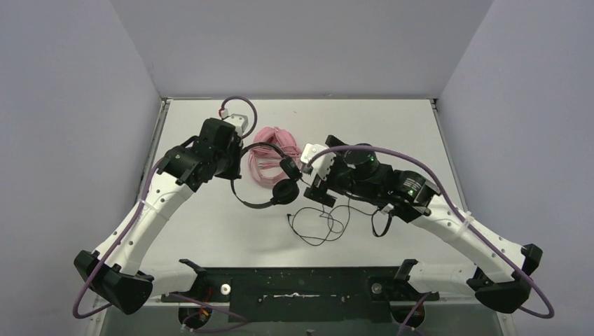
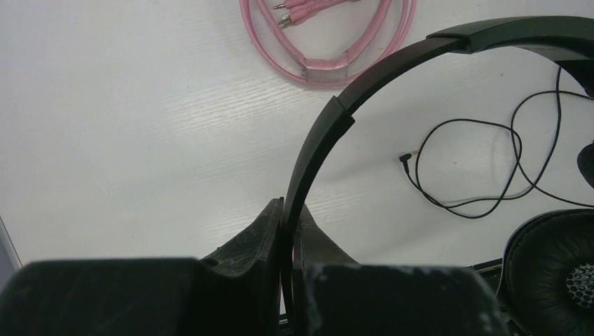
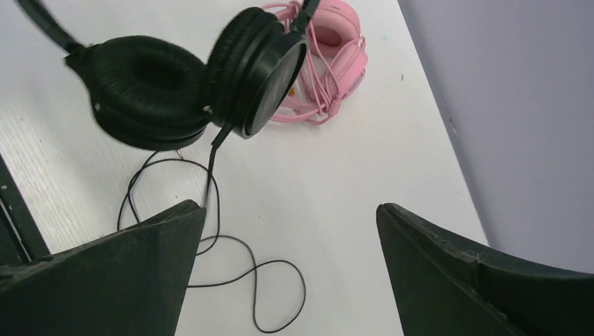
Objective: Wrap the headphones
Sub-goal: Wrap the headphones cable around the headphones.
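1. While the left gripper is clamped tight on the headband of the black headphones, the band runs up between its two fingers with no gap on either side.
2. The black headphones are around the middle of the table, a little left of centre. Their band is a thin, smooth black arc with a visible seam where two sections join.
3. Their two ear cups are round with soft black pads and sit close together. In the right wrist view, one shows its padded face and the other its flat outer back.
4. A thin black cable leaves the bottom of one cup and lies in loose, overlapping loops on the table toward the near edge. Its small plug lies free at the end.
5. The right gripper is spread wide with nothing between its fingers. It points at the ear cups from the right without touching them.
6. The pink headphones rest farther back, between the black pair and the far edge, with thickly padded pale pink cups.
7. The pink cable is wound around their cups, with its pink plugs inside the loop of their headband. In the left wrist view, the black headband crosses in front of the pink headband's edge.
8. The black cups hang above the table.
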